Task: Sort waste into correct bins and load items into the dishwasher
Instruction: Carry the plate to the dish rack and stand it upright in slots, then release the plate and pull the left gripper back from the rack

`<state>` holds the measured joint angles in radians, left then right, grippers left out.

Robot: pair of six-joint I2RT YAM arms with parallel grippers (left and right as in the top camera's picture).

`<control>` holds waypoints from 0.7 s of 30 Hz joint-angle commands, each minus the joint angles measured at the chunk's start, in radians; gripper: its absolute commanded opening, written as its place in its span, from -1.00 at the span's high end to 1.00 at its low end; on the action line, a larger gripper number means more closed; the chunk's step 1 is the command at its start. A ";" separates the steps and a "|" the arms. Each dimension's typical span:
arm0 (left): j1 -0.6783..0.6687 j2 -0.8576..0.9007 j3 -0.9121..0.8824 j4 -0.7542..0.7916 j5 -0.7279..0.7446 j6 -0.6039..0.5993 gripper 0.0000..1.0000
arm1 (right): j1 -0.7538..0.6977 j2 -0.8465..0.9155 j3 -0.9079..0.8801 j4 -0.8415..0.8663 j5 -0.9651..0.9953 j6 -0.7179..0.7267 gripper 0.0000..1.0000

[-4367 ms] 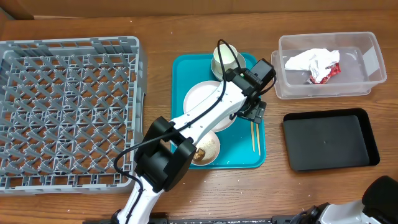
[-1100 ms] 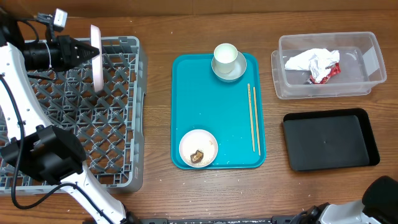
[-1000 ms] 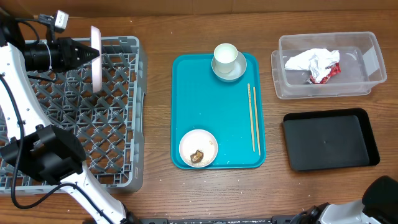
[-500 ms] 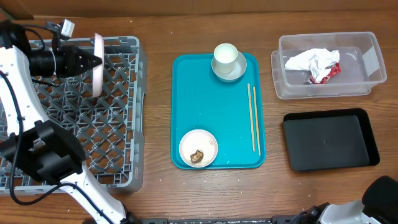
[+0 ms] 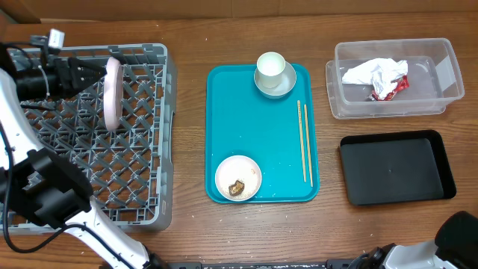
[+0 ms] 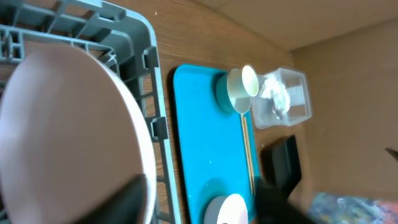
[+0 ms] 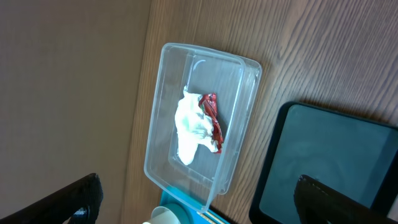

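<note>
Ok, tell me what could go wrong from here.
The plate stands on edge in the dish rack with the left fingers open right beside it; pulling back could knock it over.
The near bowl holds a brown scrap; racking it first would dirty the rack.
The cup sits in the far bowl; lifting one may drag the other.

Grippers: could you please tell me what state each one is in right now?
Left gripper: open, not clamping the plate standing in the dish rack.
Right gripper: open, holding nothing.
</note>
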<state>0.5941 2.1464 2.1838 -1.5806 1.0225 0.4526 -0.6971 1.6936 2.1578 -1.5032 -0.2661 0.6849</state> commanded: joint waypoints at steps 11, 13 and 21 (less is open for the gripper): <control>0.039 -0.084 0.208 -0.109 0.068 -0.142 -0.86 | 0.002 -0.001 0.003 0.005 -0.005 0.003 -1.00; 0.024 -0.128 0.231 -0.109 0.071 -0.154 -0.85 | 0.002 -0.001 0.003 0.005 -0.005 0.003 -1.00; -0.140 -0.348 0.243 -0.109 -0.057 -0.229 -0.96 | 0.002 -0.001 0.003 0.005 -0.005 0.003 -1.00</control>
<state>0.5354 1.8923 2.4027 -1.6840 1.0412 0.2859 -0.6968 1.6936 2.1578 -1.5032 -0.2661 0.6846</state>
